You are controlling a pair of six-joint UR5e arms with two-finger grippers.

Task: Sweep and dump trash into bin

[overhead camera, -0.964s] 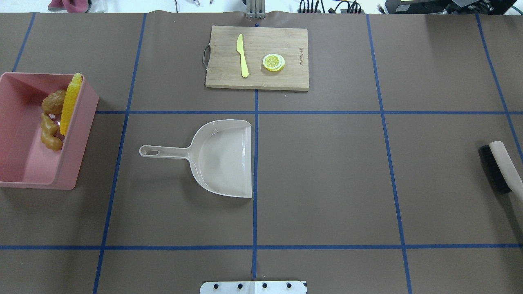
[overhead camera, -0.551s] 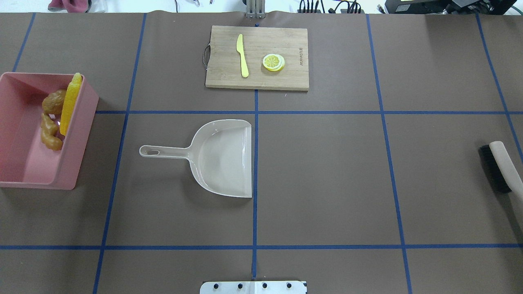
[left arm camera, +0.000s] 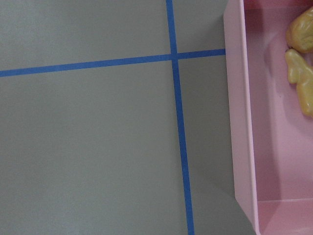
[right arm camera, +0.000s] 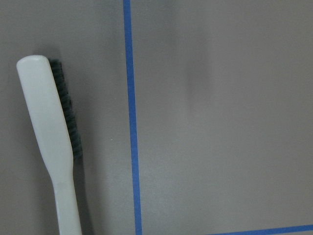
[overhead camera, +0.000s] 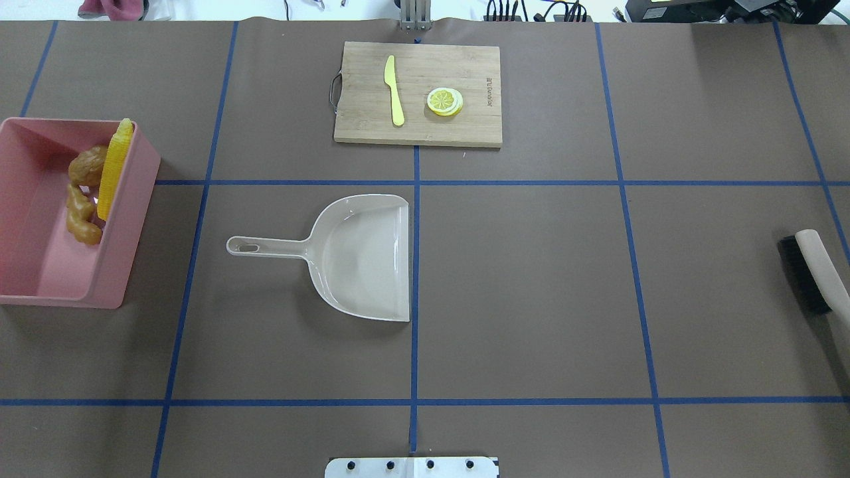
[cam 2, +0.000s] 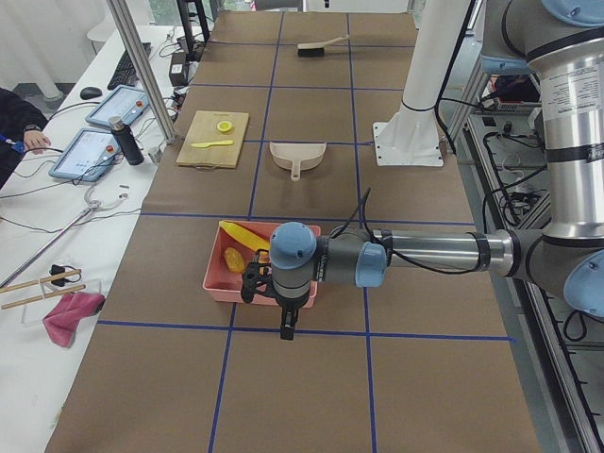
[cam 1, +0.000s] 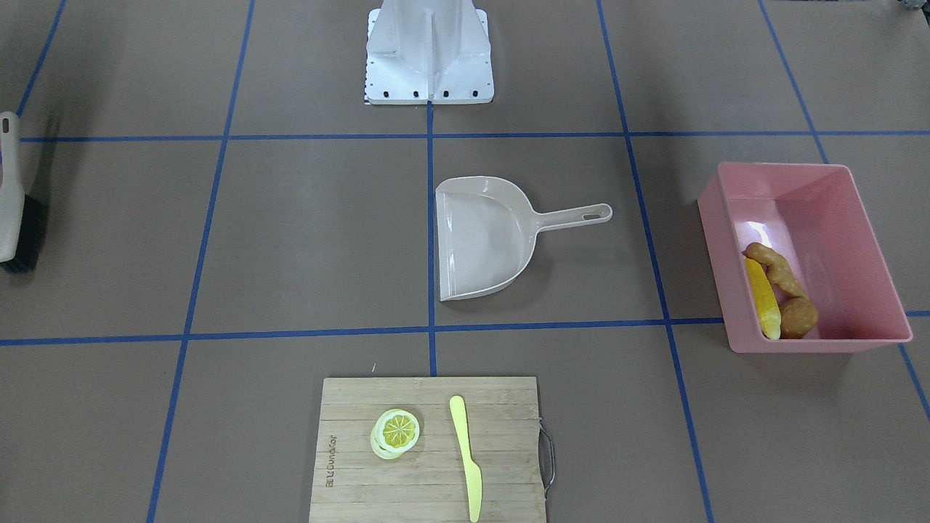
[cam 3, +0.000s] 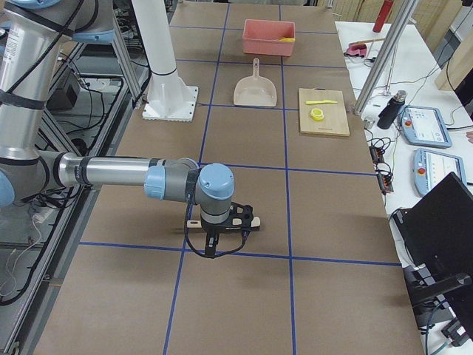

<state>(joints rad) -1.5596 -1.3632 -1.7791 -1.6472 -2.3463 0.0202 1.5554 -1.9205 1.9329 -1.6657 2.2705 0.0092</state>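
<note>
The pink bin [overhead camera: 129,219] stands at the table's left edge and also shows in the front view [cam 1: 821,340] and the left wrist view [left arm camera: 239,122]. Inside it lie the yellow corn cob [overhead camera: 114,169], the tan ginger root [overhead camera: 81,216] and the orange-brown potato [overhead camera: 86,166]. My left gripper [cam 2: 286,326] hangs beside the bin's near side and shows only in the left side view. My right gripper [cam 3: 214,238] hangs over the brush [cam 3: 225,222] and shows only in the right side view. I cannot tell whether either gripper is open or shut.
The beige dustpan [overhead camera: 365,255] lies empty mid-table with its handle pointing left. The brush [overhead camera: 820,272] lies at the right edge. A wooden cutting board [overhead camera: 418,129] at the far side carries a pale yellow knife [overhead camera: 394,89] and a lemon slice [overhead camera: 444,101].
</note>
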